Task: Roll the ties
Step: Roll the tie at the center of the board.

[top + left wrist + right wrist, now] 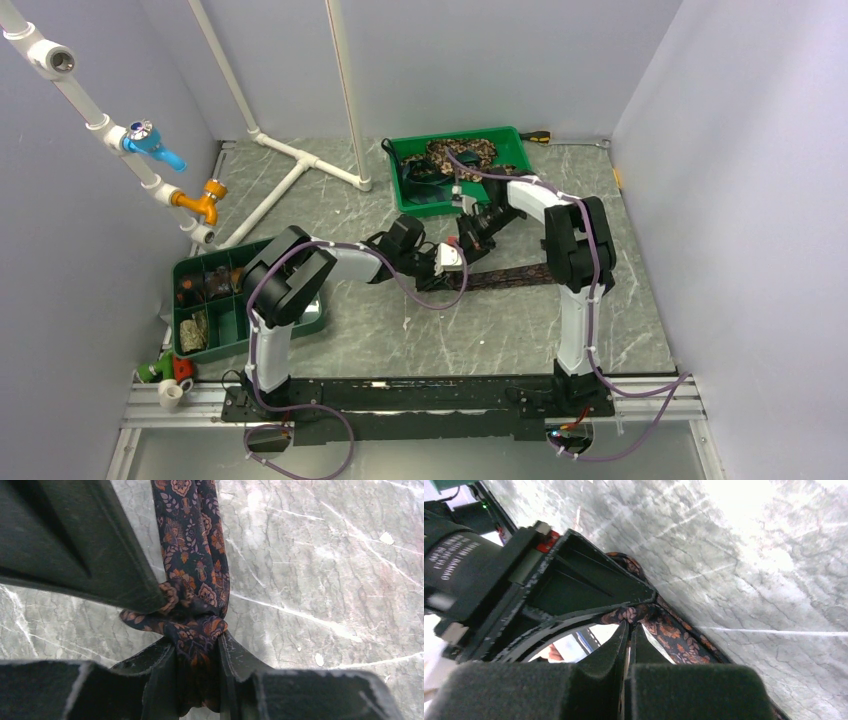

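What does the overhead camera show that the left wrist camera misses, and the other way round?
Only the overhead view shows the whole left arm and right arm, a green bin at the back holding more ties, a divided green tray on the left, and white pipes with taps. Only the left wrist view shows the tie close enough to see its orange floral pattern, and the left gripper pinching a bunched fold between its fingers. Both show that tie lying on the grey marbled table.

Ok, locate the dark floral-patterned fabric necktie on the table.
Top view: the necktie lies centre-frame, running from the right arm leftward to the left gripper, which pinches its bunched end.
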Controlling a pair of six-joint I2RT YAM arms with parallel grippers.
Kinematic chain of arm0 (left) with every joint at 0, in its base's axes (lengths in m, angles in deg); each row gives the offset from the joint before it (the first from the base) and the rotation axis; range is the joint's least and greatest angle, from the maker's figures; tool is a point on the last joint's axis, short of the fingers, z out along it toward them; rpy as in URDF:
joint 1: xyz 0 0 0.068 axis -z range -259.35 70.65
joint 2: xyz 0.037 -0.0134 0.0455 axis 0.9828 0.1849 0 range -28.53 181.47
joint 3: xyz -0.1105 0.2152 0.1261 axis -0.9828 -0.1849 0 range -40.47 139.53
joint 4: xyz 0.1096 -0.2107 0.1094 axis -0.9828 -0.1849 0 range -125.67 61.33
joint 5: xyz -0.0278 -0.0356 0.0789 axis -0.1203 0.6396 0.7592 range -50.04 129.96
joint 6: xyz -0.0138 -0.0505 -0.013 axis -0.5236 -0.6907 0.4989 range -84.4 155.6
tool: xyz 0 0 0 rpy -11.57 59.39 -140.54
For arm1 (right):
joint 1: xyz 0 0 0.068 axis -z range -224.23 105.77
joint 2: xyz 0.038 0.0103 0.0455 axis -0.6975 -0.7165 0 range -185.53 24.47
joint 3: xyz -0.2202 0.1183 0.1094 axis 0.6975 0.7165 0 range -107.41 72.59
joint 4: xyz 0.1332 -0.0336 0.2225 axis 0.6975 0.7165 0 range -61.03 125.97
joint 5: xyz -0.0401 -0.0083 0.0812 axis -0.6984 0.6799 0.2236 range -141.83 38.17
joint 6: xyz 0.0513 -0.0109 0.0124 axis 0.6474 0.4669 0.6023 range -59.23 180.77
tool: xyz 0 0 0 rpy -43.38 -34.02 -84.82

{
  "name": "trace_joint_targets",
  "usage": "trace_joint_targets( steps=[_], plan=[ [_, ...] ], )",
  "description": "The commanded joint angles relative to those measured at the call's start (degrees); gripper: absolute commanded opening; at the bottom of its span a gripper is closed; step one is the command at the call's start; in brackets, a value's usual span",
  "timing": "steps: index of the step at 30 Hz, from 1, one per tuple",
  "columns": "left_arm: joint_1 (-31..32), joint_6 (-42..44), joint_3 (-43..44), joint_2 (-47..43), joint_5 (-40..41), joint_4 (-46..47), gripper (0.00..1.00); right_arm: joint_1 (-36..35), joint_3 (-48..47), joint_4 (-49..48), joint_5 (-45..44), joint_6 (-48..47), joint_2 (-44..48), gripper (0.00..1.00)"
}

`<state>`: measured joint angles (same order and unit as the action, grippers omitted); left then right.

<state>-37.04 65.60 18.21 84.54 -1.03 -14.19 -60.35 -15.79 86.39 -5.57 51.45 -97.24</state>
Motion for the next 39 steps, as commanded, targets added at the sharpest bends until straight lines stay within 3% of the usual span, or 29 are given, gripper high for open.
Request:
trace_joint_targets(
  steps=[1, 6, 14, 17, 26, 33, 39],
  plan=[
    [0.04, 1.33, -0.24, 0.8, 0.34, -8.49, 0.27, 0.09, 3.39, -0.72, -2.38, -2.2, -0.5, 0.0],
    [-0.12, 0.98, -0.94, 0.65, 2.31, -8.56, 0.29, 0.18, 8.63, -3.78, -5.97, -3.58, -0.14, 0.0],
    [-0.52, 1.03, -3.82, -2.46, 2.52, -7.38, 0.59, 0.21, 10.22, -6.99, -10.17, -2.92, -1.47, 0.0],
    [-1.55, 0.42, -8.02, -5.87, 1.15, -3.55, 0.64, 0.21, 10.34, -7.81, -11.04, -2.19, -2.2, 0.0],
    [-1.29, -3.04, -7.56, -7.31, 1.19, 2.78, 0.59, 0.2, 10.51, -8.53, -11.23, -0.9, -3.17, 0.0],
    [0.26, -5.72, -4.2, -7.04, -0.75, 3.12, 0.37, 0.16, 10.16, -8.51, -11.39, -0.7, -3.34, 0.0],
    [2.07, -9.8, 0.23, -4.69, -1.02, 4.16, 0.36, 0.21, 9.69, -8.37, -11.28, -0.53, -3.37, 0.0]
  ],
)
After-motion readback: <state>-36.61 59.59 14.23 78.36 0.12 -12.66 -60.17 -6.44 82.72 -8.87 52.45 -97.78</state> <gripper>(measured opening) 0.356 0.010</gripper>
